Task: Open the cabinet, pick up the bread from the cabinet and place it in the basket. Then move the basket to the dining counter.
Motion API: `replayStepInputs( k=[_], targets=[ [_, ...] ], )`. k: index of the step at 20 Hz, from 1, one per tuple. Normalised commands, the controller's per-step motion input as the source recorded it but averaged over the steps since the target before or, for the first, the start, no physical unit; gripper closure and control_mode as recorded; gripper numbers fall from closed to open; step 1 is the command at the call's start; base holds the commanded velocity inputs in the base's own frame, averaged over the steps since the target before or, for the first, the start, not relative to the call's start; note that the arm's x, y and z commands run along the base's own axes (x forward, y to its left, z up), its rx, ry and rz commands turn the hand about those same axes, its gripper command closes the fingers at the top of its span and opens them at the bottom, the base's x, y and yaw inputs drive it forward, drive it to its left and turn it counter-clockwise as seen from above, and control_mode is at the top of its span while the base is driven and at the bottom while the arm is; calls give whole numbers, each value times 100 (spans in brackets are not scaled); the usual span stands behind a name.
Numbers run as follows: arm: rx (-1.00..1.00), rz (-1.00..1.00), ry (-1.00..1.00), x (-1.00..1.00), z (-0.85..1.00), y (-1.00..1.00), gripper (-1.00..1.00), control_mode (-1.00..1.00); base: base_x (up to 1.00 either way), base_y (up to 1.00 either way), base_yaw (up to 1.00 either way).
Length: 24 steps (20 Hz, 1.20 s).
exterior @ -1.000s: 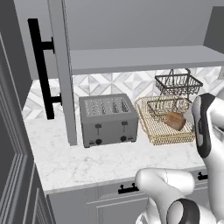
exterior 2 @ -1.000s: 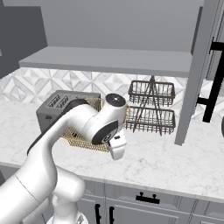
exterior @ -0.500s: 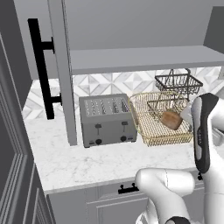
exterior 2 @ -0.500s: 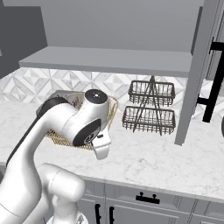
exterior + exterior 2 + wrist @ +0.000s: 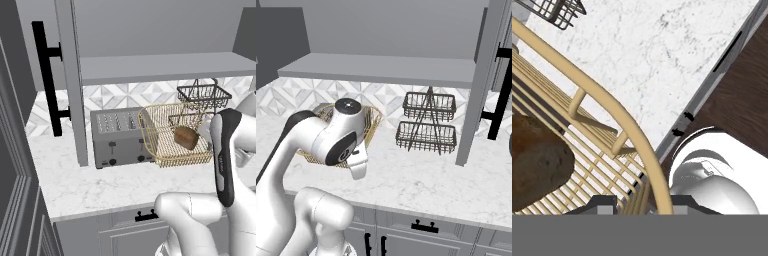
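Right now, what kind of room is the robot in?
A kitchen, most likely: a toaster sits on a marble worktop under a grey wall cabinet, and a wire basket holds a bread roll.

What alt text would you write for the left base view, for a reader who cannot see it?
A golden wire basket holding a brown bread roll hangs tilted above the marble worktop, lifted beside a grey toaster. Behind it stands a dark two-tier rack; above, the grey cabinet has its door open.
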Motion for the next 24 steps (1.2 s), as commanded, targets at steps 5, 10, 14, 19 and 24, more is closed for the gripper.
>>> replayStepInputs(
  k=[5, 10, 14, 19, 24],
  targets=[
    [0, 0, 0, 0, 0, 0, 100, -100, 0, 0, 0],
    [0, 0, 0, -8, 0, -2, 100, -100, 0, 0, 0],
    [0, 0, 0, 0, 0, 0, 100, 100, -69, -23, 0],
    [0, 0, 0, 0, 0, 0, 100, 100, -75, -11, 0],
    [0, 0, 0, 0, 0, 0, 100, 100, -64, -13, -1]
  ],
)
